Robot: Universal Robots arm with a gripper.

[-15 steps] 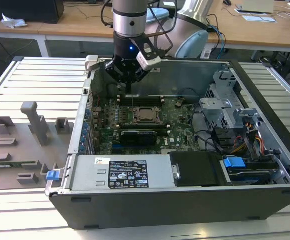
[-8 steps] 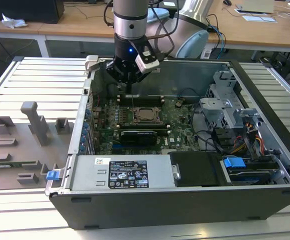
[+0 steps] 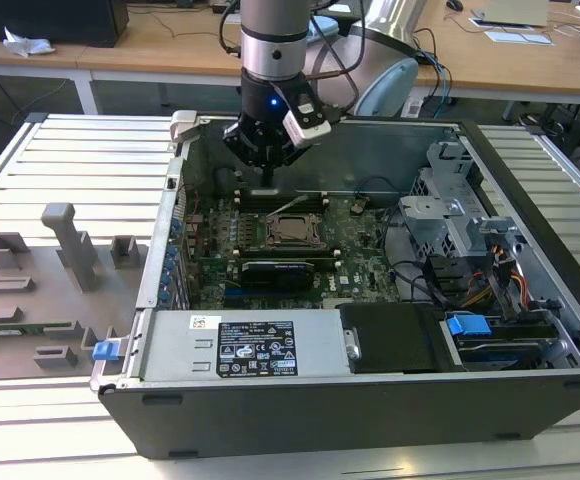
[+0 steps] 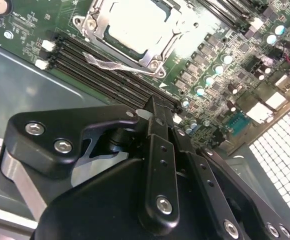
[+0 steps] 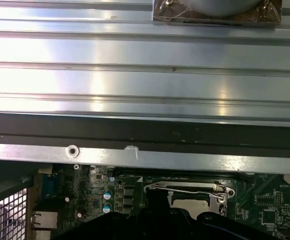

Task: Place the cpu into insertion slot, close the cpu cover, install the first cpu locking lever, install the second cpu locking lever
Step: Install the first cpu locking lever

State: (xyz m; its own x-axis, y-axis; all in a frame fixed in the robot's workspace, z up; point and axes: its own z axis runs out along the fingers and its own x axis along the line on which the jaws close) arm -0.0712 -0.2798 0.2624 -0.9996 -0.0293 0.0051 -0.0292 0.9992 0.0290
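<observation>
Second wrist view: I see the cpu (image 4: 135, 25) seated in the slot, pale top showing through the window of the cover (image 4: 157, 52), which lies shut over it, just beyond my pincer (image 4: 152, 107). The pincer's fingers sit pressed together, holding nothing, above the memory slots (image 4: 100, 67). I judge placement and cover done; the levers are not both latched. The first wrist view adds one lever (image 5: 185, 188) still raised at the cover's edge. The exterior view places the pincer (image 3: 267, 183) inside the case (image 3: 370, 420), behind the socket.
</observation>
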